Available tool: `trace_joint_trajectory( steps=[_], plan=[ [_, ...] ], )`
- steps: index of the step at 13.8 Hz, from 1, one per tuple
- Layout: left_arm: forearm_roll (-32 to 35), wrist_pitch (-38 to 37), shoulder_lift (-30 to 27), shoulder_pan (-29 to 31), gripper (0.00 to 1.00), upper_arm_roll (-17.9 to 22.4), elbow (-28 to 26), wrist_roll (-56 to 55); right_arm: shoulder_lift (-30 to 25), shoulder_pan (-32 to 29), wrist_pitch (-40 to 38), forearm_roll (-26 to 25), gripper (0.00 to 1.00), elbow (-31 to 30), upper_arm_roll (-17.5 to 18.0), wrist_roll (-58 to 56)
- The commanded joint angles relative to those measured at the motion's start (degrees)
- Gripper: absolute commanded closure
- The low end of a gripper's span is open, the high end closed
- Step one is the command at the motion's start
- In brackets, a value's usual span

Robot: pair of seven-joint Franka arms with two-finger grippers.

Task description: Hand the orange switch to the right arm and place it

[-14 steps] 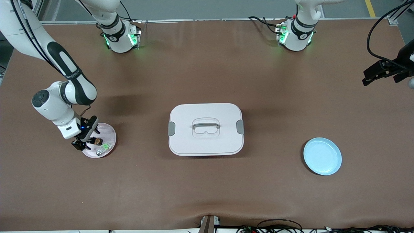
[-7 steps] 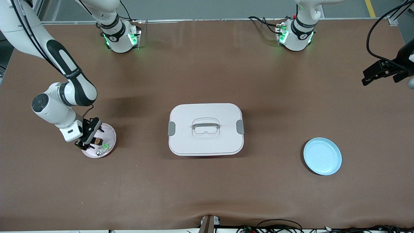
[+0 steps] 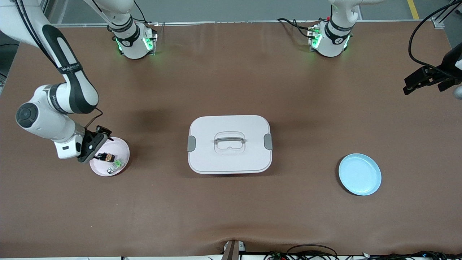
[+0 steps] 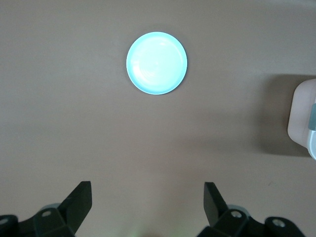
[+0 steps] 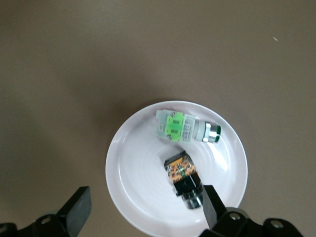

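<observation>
The orange switch point(image 3: 107, 157) lies on its side on the small pink plate point(image 3: 124, 148), beside the green-and-white component point(image 3: 116, 165). In the right wrist view the switch point(image 5: 183, 177) lies close to one finger point(image 5: 213, 203) on the white-looking plate point(image 5: 138, 168). My right gripper point(image 3: 98, 147) hangs open and empty over the plate's edge toward the right arm's end; it also shows in the right wrist view point(image 5: 146, 198). My left gripper point(image 3: 415, 82) waits high over the left arm's end of the table. It is open and empty in the left wrist view point(image 4: 146, 193).
A white lidded box point(image 3: 229, 144) with a handle stands mid-table. An empty light blue plate point(image 3: 360, 174) lies toward the left arm's end, nearer the front camera; the left wrist view also shows it point(image 4: 156, 63). Cables lie along the table's front edge.
My right gripper has risen and drawn back from the pink plate toward the right arm's end. The orange switch stays on the plate. The left arm has not moved.
</observation>
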Motion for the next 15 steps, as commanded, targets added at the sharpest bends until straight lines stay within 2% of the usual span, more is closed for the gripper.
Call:
trace_joint_trajectory(
  steps=[1, 4, 7, 11, 13, 15],
  plan=[
    [-0.8, -0.5, -1.6, -0.1, 0.0, -0.9, -1.0, -0.1, -4.9, 0.1, -5.7, 0.6, 0.0, 0.9, 0.2, 11.6],
    [-0.8, -0.5, -1.6, 0.1, 0.0, -2.2, -1.0, -0.3, -5.7, 3.0, -19.0, -1.2, 0.0, 9.2, 0.1, 25.8],
    [-0.8, -0.5, -1.6, -0.1, 0.0, -2.8, -1.0, -1.7, -5.9, 4.1, -24.0, -1.3, 0.0, 14.0, 0.1, 38.8],
    [-0.7, -0.6, -1.5, 0.0, 0.0, -4.4, -1.1, -5.0, -5.3, 3.5, -27.6, -1.2, 0.0, 20.4, -0.3, 41.5],
    [-0.7, -0.6, -1.5, 0.0, 0.0, -4.5, -1.1, -5.1, -4.9, 3.2, -32.4, -1.3, 0.0, 24.9, -0.3, 46.5],
    [-0.7, -0.6, -1.5, 0.0, 0.0, -4.5, -1.1, -5.1, -4.0, 3.3, -33.3, -1.3, 0.0, 27.6, -0.3, 51.8]
  ],
)
